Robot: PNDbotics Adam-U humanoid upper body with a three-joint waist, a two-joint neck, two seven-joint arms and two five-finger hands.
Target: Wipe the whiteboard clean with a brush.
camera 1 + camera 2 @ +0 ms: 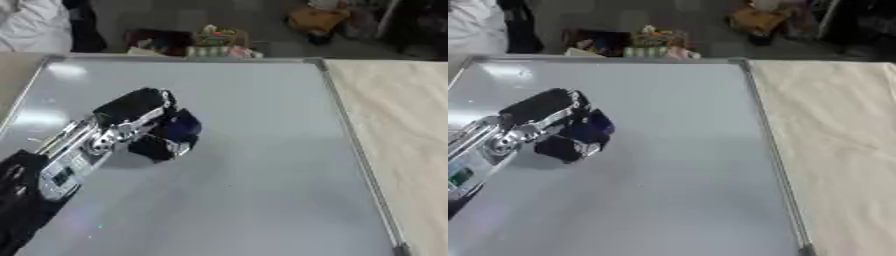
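Observation:
A large grey whiteboard (262,165) with a metal frame lies flat on the cloth-covered table and fills most of both views. Its surface shows no marks that I can make out. My left hand (140,112) reaches in from the lower left over the board's left half. Its fingers are curled around a dark blue brush (179,129), which sits against the board. The brush's underside is hidden by the hand. My right hand shows in neither view.
Beige cloth over the table (402,130) runs along the board's right side. Beyond the board's far edge lie colourful clutter (214,42) and a brown object (317,20) on the floor. A white cloth (35,25) is at the far left.

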